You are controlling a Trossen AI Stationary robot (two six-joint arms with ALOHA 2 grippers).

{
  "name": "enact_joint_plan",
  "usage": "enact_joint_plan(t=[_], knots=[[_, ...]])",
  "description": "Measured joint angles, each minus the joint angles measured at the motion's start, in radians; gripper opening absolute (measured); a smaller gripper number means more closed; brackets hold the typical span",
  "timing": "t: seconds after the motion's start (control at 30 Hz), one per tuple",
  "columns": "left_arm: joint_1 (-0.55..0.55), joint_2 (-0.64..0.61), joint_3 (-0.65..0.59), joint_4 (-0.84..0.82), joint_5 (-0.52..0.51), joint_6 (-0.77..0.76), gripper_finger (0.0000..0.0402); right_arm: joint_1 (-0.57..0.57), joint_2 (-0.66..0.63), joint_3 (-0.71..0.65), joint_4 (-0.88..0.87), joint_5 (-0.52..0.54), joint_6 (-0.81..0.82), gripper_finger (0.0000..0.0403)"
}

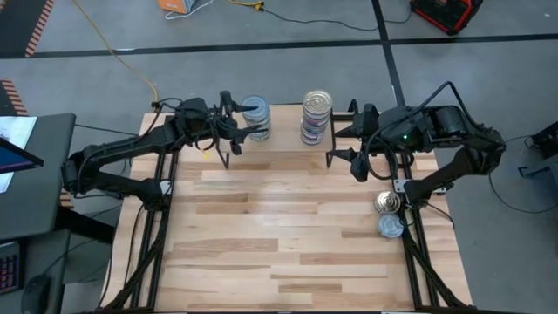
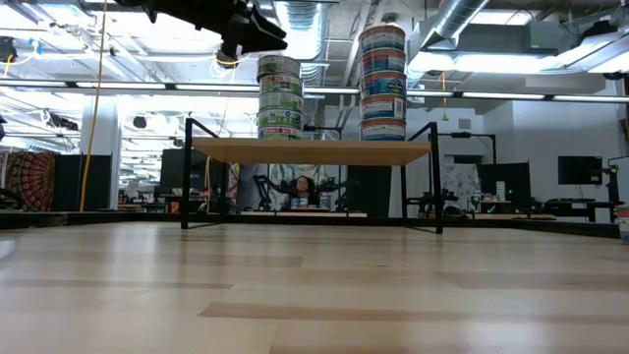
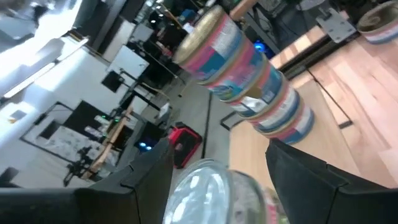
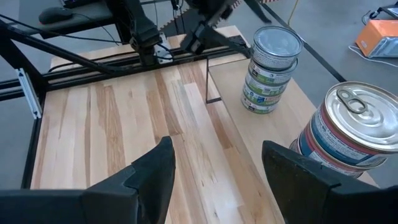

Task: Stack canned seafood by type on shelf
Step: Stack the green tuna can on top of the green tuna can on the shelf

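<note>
The shelf [image 1: 283, 144] stands at the table's far edge and carries two stacks of tins. The left stack [image 1: 255, 122] has a bluish top and green-white labels. The right stack [image 1: 316, 115] has a silver top and blue-red labels. Two loose tins [image 1: 387, 203] [image 1: 391, 227] rest flat on the table near its right edge. My left gripper [image 3: 214, 180] is open, with its fingers above the left stack's top tin [image 3: 208, 190]. In the low view its fingertips [image 2: 277, 39] sit just above that stack [image 2: 280, 93]. My right gripper [image 4: 214, 177] is open over the table by the shelf's right end.
Black frame rails run along the table's left and right edges [image 1: 410, 253]. Bare tabletop [image 1: 279, 235] lies in front of the shelf. Cables and a red case lie on the floor beyond the far edge. A person [image 2: 305, 185] sits far behind the shelf.
</note>
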Motion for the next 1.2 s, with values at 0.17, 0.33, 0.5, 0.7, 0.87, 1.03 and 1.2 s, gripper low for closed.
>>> enact_joint_plan(t=[0.17, 0.33, 0.5, 0.7, 0.87, 1.03, 1.2], knots=[[0.002, -0.078, 0.000, -0.060, -0.007, -0.007, 0.0244, -0.003, 0.000, 0.000, -0.008, 0.000, -0.004, 0.0265], [0.003, -0.150, 0.000, -0.180, -0.077, -0.017, 0.0244, -0.018, 0.000, 0.000, -0.006, 0.000, -0.021, 0.0265], [0.004, -0.156, 0.000, -0.271, -0.207, 0.001, 0.0244, -0.031, 0.000, 0.000, 0.001, 0.000, -0.038, 0.0265], [0.015, -0.084, 0.000, -0.239, -0.372, 0.068, 0.0244, -0.030, 0.000, 0.000, 0.004, 0.000, -0.045, 0.0265], [0.024, -0.015, 0.000, -0.149, -0.433, 0.098, 0.0244, -0.015, 0.000, 0.000, 0.002, 0.000, -0.045, 0.0265], [0.024, 0.013, 0.000, -0.102, -0.435, 0.116, 0.0244, -0.006, 0.000, 0.000, -0.008, 0.000, -0.040, 0.0265], [0.019, -0.012, 0.000, -0.139, -0.512, 0.126, 0.0244, -0.007, 0.000, 0.000, -0.022, 0.000, -0.028, 0.0265]])
